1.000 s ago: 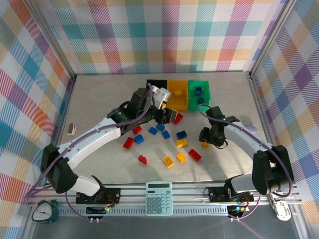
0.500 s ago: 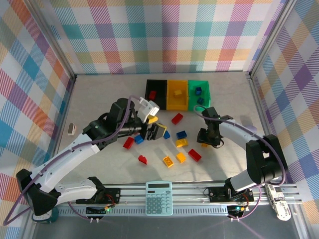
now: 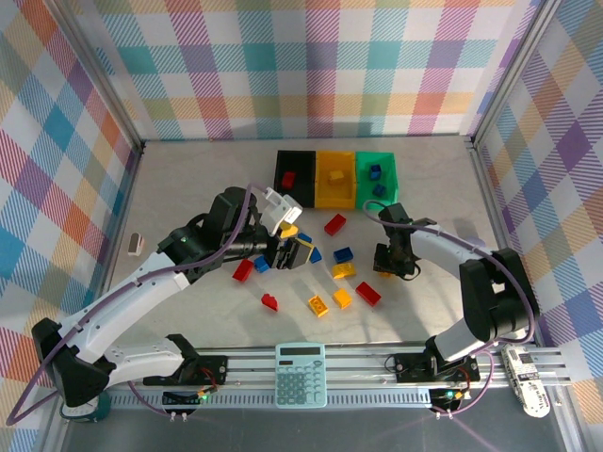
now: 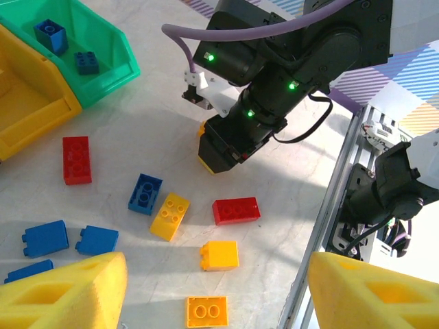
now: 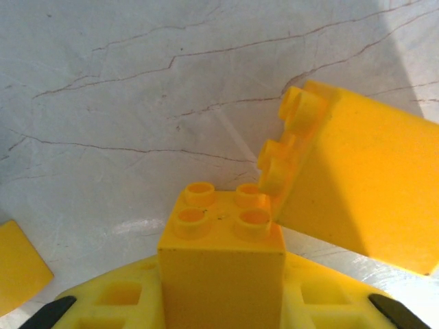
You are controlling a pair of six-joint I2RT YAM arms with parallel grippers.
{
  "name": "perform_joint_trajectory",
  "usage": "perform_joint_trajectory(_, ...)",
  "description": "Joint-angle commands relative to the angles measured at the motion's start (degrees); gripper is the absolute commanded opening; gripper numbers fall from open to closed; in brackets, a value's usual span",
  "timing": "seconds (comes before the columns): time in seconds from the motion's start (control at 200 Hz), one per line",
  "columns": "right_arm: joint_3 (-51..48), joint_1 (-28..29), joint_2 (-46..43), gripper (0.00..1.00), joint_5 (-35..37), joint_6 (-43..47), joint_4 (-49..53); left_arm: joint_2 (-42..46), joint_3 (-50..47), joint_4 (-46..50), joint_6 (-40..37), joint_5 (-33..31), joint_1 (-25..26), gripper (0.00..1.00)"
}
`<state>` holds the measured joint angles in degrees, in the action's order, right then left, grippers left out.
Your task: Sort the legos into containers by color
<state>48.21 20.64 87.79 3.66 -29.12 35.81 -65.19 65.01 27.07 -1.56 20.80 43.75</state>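
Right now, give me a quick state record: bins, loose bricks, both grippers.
black plastic bin: holds one red brick
yellow plastic bin: holds one yellow brick
green plastic bin: holds two blue bricks
table: loose studded plastic bricks in red, blue and yellow, between the arms
left gripper: open, over the loose bricks, nothing between its fingers
right gripper: shut on small yellow studded brick
near rail: teal calculator
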Motion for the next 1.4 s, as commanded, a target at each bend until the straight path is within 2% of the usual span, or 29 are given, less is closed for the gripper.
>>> perform_joint_trajectory(0.0,0.9,0.7,-0.3,0.23,-0.8,1.1,0.3,-0.4,-0.2,0.3,-0.5,-0.9,0.3,0.7)
perform_joint_trajectory(0.4,12.4,1.3,-5.1,0.21,-2.1,5.5,2.8,-0.1,-1.5,-1.7,2.9,-2.0,0.3,0.69)
perform_joint_trajectory(0.495,17.4,1.3,-3.6,0.21,-2.7,7.7,2.5,-0.1,-3.7,-4.8,5.8,0.2,0.3,0.69)
perform_joint_trajectory(0.82,33.4,1.3,9.0,0.21,-4.0,13.7,-3.7,2.3,-9.2,-6.9,10.2,-1.7,1.1,0.69)
perform_joint_trajectory(1.01,41.3,1.3,18.0,0.22,-5.8,15.1,-8.7,3.8,-10.4,-4.5,11.1,-3.0,1.1,0.68)
perform_joint_trajectory(1.18,50.0,1.2,26.1,0.23,-6.2,15.9,-7.7,6.0,-11.0,-2.8,11.1,-5.1,1.1,0.68)
perform_joint_trajectory(1.395,58.7,1.3,33.2,0.29,-7.5,16.3,-5.3,6.4,-11.4,-1.5,11.0,-5.9,1.1,0.68)
